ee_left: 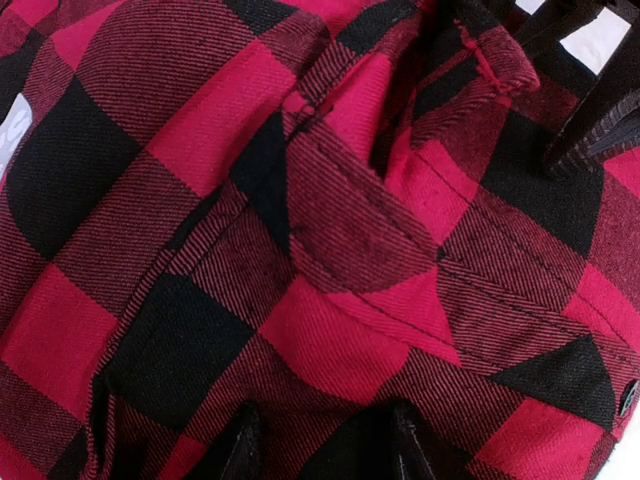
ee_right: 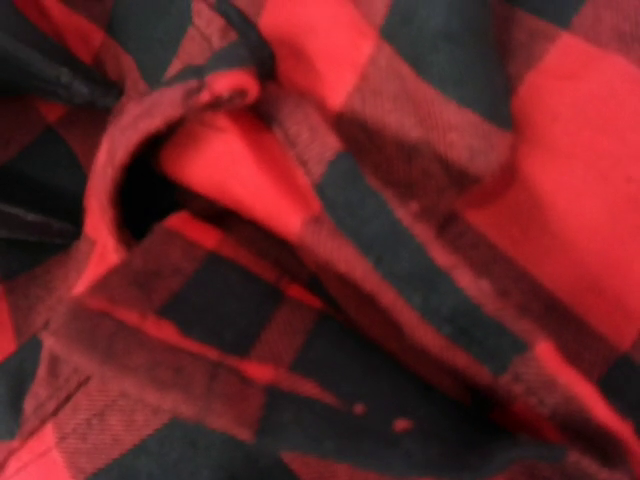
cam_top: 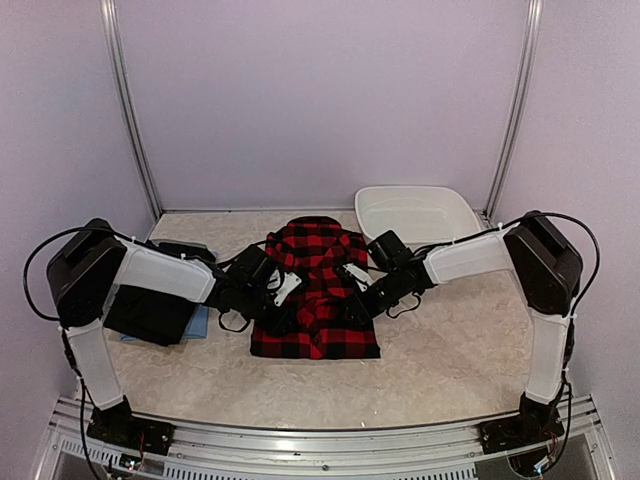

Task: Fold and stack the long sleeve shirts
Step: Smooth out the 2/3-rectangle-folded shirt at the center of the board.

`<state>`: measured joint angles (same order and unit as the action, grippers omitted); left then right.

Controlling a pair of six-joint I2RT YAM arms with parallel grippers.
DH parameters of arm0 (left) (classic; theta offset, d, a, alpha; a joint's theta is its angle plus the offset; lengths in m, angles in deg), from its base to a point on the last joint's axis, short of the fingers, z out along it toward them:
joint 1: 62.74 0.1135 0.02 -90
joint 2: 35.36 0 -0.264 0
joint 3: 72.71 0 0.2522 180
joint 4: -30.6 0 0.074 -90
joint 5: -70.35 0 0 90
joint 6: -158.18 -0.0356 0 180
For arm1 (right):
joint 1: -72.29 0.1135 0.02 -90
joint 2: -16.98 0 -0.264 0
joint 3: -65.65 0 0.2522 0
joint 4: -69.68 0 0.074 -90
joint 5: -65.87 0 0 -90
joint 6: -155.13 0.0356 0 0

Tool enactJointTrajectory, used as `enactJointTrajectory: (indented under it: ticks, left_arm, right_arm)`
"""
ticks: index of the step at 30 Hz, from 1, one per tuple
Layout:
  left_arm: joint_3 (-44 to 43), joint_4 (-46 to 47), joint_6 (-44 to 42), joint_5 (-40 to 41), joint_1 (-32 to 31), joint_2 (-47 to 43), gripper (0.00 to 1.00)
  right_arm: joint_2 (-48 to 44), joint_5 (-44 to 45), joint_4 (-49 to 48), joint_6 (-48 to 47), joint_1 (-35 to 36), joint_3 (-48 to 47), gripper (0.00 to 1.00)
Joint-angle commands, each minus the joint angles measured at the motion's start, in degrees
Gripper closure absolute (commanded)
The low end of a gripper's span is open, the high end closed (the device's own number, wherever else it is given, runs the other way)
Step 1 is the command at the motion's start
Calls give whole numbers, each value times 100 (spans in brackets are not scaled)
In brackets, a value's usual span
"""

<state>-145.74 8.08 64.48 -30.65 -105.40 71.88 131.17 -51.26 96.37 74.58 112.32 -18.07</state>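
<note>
- The red-and-black flannel shirt (cam_top: 318, 335) lies mid-tabletop (cam_top: 450, 350), and both arms cover its middle from above.
- Left gripper (ee_left: 320, 455): only two dark fingertips (ee_left: 242, 450) show, cut off at the wrist view's bottom edge. They stand apart against the cloth; I cannot tell whether they pinch it.
- Right gripper (cam_top: 352, 300): its wrist view is blurred flannel with the left gripper's dark fingers at the left edge. It is part open.
- A black shirt (cam_top: 150, 312) lies at the left, half under the left arm, with a light blue edge (cam_top: 200, 325) beside it.
</note>
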Motion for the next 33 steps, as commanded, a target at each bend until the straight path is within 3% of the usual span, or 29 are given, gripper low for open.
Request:
enactJointTrajectory:
  ticks: [1, 9, 11, 14, 15, 16, 17, 23, 33]
  left_arm:
    - [540, 203, 208, 776, -6, -120, 58]
    - [444, 515, 220, 1056, 9, -1022, 54]
    - [379, 515, 301, 1004, 57, -1098, 51]
    - [390, 512, 576, 560, 285, -1236, 35]
    - [409, 510, 671, 317, 403, -1272, 15]
    - [429, 505, 793, 107, 512, -1339, 3]
    - [426, 464, 901, -117, 655, -1371, 1]
    - [362, 185, 1314, -801, 1070, -1272, 4]
    - [214, 164, 1650, -972, 1241, -666, 33]
  right_arm:
    - [-131, 31, -378, 3, -28, 374, 49]
    - [-702, 386, -562, -83, -7, 668, 45]
    - [-944, 460, -716, -85, -8, 776, 39]
    - [-1141, 711, -610, -131, -36, 750, 31]
    - [-1152, 811, -555, -142, -47, 716, 29]
    - [-1142, 905, -484, -122, -77, 674, 28]
    - [-1116, 1067, -397, -59, -107, 610, 27]
    - [-772, 1585, -23, 335, -325, 253, 27]
    - [-419, 1515, 120, 294, -414, -3, 36]
